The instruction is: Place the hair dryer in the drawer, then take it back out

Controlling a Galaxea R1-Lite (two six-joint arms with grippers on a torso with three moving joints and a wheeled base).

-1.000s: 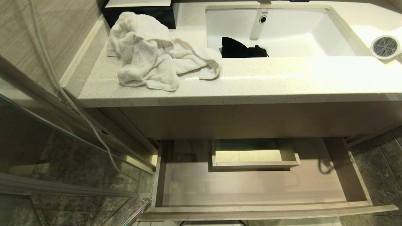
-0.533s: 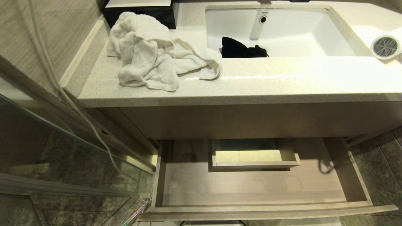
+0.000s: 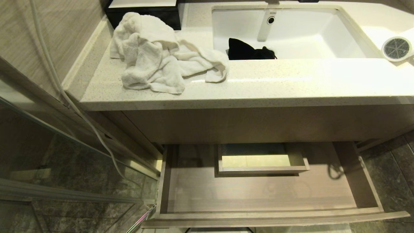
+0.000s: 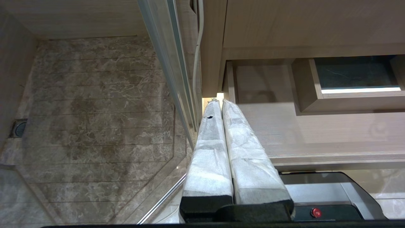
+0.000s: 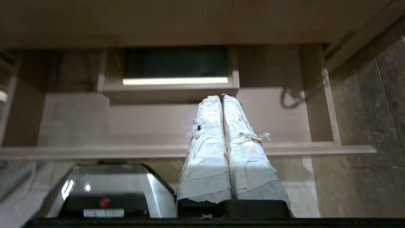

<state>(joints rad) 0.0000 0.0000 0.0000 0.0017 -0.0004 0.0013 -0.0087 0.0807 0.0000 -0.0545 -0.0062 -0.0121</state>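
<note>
White plastic catches the eye at the far right of the desk (image 3: 291,84): the hair dryer (image 3: 397,48) lies there beside the sink (image 3: 352,35), its round mesh grille turned toward the room, only that end of it inside the head view. It is up on top, not down in the drawer (image 3: 268,215) — which stands pulled well out below the desk, bare inside apart from the small boxed cut-out (image 3: 262,169) against its back. My guess is that the drawer is left open like this so nothing needs doing to it before the dryer goes in. Neither arm reaches into the head view. The left hand (image 4: 217,101) hangs low by the drawer's left corner, next to the glass panel (image 4: 171,63), its padded fingers (image 4: 208,142) pressed together on nothing; it looks parked. The right hand (image 5: 220,96) is likewise clenched and empty, held in front of the drawer and pointing at the cut-out, with the robot's own grey base (image 5: 107,186) showing beneath it. A crumpled white towel (image 3: 155,55) sits at the desk's left end and something black (image 3: 249,50) lies in the sink, both well apart from the dryer and out of the way of a reach to it. Whichever half of the job this is, the dryer is out of the drawer and no hand is on it.
</note>
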